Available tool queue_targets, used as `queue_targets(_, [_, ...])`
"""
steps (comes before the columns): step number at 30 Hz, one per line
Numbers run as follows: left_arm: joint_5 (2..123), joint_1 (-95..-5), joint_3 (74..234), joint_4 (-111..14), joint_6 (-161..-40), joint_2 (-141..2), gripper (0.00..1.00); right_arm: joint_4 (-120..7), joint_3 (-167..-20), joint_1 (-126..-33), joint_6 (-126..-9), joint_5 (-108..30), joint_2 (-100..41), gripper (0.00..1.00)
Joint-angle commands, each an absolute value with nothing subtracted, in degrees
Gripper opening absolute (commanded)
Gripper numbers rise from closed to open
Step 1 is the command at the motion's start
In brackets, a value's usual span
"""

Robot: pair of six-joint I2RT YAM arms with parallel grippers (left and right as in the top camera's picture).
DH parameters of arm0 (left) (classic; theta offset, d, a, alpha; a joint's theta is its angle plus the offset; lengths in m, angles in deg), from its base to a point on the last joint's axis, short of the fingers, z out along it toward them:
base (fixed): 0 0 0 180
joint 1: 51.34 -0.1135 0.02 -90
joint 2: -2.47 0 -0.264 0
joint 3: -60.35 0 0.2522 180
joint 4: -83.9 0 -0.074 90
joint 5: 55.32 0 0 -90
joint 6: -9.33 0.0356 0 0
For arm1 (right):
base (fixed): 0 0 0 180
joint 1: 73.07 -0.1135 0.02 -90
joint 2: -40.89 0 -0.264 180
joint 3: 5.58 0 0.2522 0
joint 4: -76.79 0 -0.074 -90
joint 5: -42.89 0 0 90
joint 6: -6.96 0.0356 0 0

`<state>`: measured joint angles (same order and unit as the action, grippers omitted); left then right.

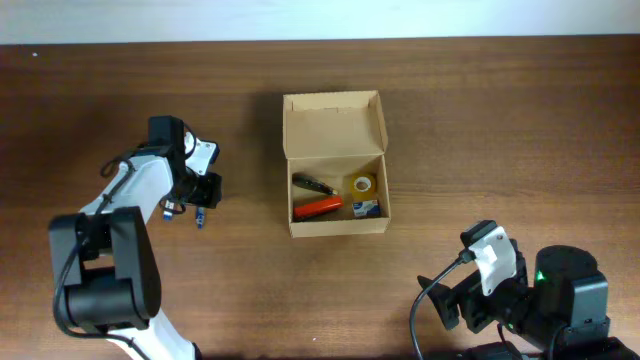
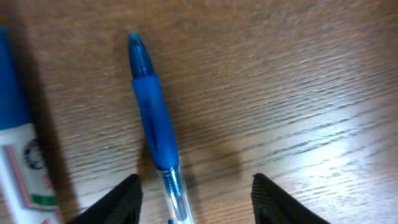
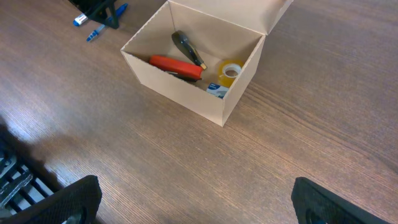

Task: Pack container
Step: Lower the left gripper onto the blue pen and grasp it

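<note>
The tan cardboard container [image 1: 337,228] stands open at the table's middle, its flap lid [image 1: 333,125] up at the back. Inside lie a red stapler [image 1: 317,207], a dark pen [image 1: 313,184], a yellow tape roll [image 1: 363,184] and a small white-blue item [image 1: 366,208]. The container also shows in the right wrist view [image 3: 180,88]. My left gripper [image 2: 195,202] is open low over the table, its fingers on either side of a blue pen [image 2: 153,118]. The blue pen lies left of the container [image 1: 200,217]. My right gripper [image 3: 198,202] is open and empty at the front right.
A white and blue marker [image 2: 17,155] lies on the table just left of the blue pen. The left arm [image 1: 130,185] reaches in from the front left. The right arm's base [image 1: 521,355] sits at the front right corner.
</note>
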<state>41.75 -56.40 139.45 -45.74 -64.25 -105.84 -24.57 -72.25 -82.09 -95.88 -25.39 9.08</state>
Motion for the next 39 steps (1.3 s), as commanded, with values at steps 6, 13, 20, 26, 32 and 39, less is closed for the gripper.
queue_targets(6, [41.94,-56.62,138.95,-45.93,-65.03,-106.34,0.39,-24.75,-72.1,-81.67,-95.9,-25.94,9.36,0.99])
queue_targets(13, [39.32,-56.6,138.65,-45.93,-65.03,-107.06,0.36,-24.75,-72.1,-81.67,-95.9,-25.94,9.36,0.99])
queue_targets(20, [39.32,-56.32,138.65,-45.93,-65.03,-110.19,0.35,-24.75,-72.1,-81.67,-95.9,-25.94,9.36,0.99])
queue_targets(26, [38.95,-55.73,138.65,-45.96,-65.05,-111.43,0.25,-24.75,-72.1,-81.67,-95.9,-25.94,9.36,0.99])
queue_targets(32, [34.19,-54.9,138.65,-45.96,-66.54,-111.43,0.16,-24.75,-72.1,-81.67,-95.9,-25.94,9.36,0.99])
queue_targets(39, [32.87,-53.67,138.65,-46.48,-68.79,-111.43,0.02,-24.72,-72.1,-81.67,-95.9,-25.94,9.36,0.99])
